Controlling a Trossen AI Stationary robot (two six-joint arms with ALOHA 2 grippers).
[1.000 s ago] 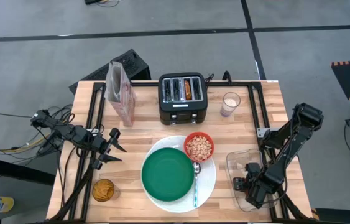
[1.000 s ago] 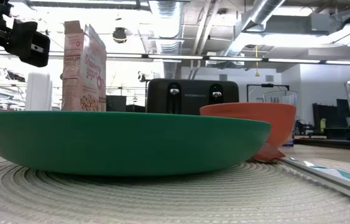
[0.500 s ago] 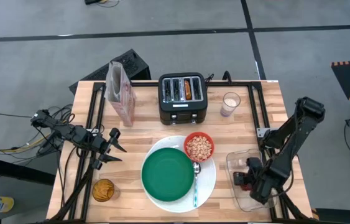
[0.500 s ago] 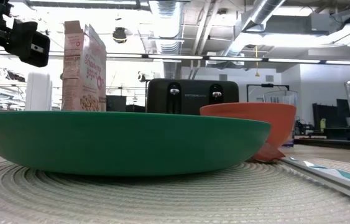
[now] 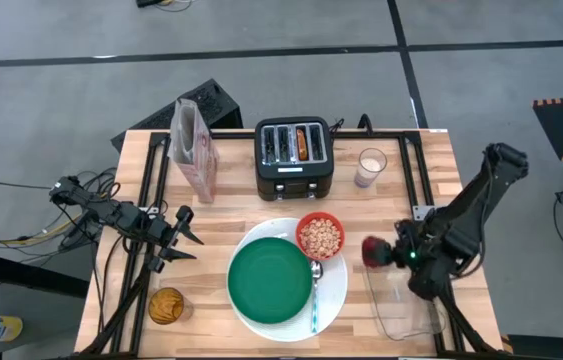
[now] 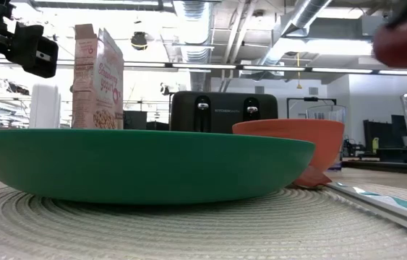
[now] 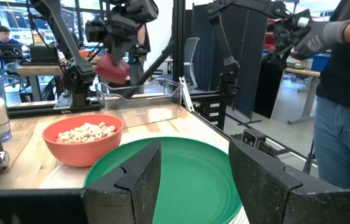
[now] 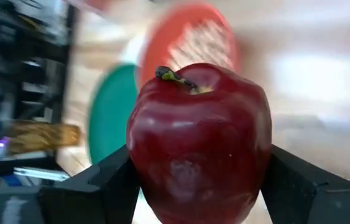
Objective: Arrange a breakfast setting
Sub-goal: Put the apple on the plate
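Wooden slats form the counter, and on it we see a white woven placemat carrying a green plate, a spoon and, at its rim, a red bowl of cereal, with a black toaster behind holding a bagel. Our right gripper has its fingers clamped on a red apple, raised above the far left corner of the clear tray and just beside the bowl. The apple sits squarely between both fingers, stem up, bulging past them on every side. We judge the main risk to be a slip: the fruit is round and glossy, so a quick swing toward the plate could let it roll out and knock the bowl, spilling cereal. Lowering it too close to the bowl's rim could tip that too. Our left gripper waits over the counter's left side, fingers apart, holding nothing.
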